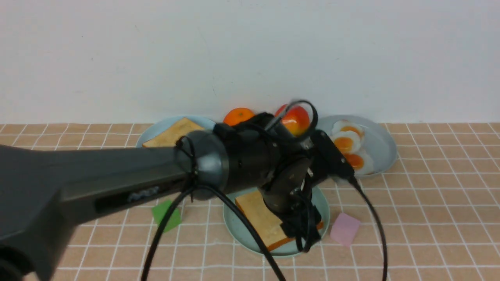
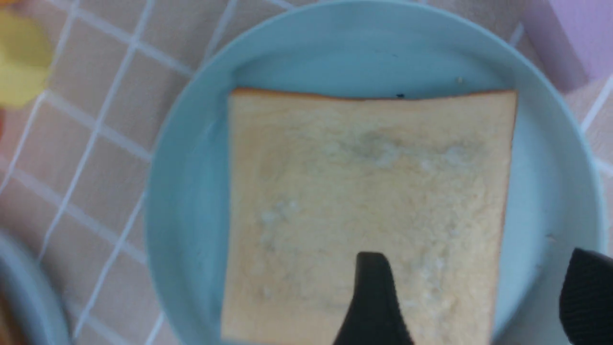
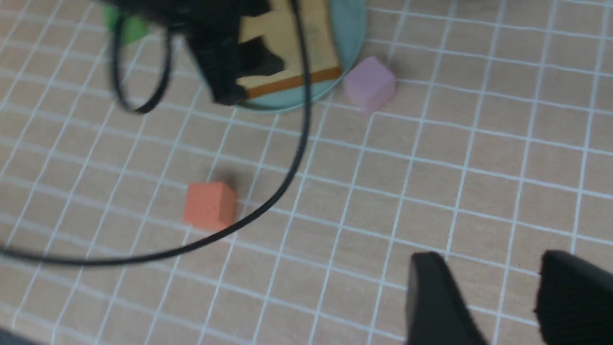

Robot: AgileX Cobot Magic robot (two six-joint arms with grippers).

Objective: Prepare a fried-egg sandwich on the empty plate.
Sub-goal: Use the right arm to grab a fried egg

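Note:
The mint-green plate (image 1: 234, 224) sits at the table's middle front with one toast slice (image 1: 259, 218) flat on it. No sandwich is in view; the slice is bare. My left gripper (image 1: 302, 230) hangs open and empty just above the slice's right part. In the left wrist view the left gripper (image 2: 474, 258) has one finger over the toast (image 2: 364, 191) and the other over the plate (image 2: 191, 191) beside it. My right gripper (image 3: 491, 258) is open and empty over bare tabletop, out of the front view. Three fried eggs (image 1: 347, 144) lie on the grey-blue plate (image 1: 384, 148).
A pale blue plate (image 1: 150, 134) at the back left holds another toast slice (image 1: 172, 134). An orange (image 1: 238, 116) and a red fruit (image 1: 297, 119) sit at the back. A green cube (image 1: 167, 215), a pink cube (image 1: 344, 229) and an orange cube (image 3: 210, 205) lie near the middle plate.

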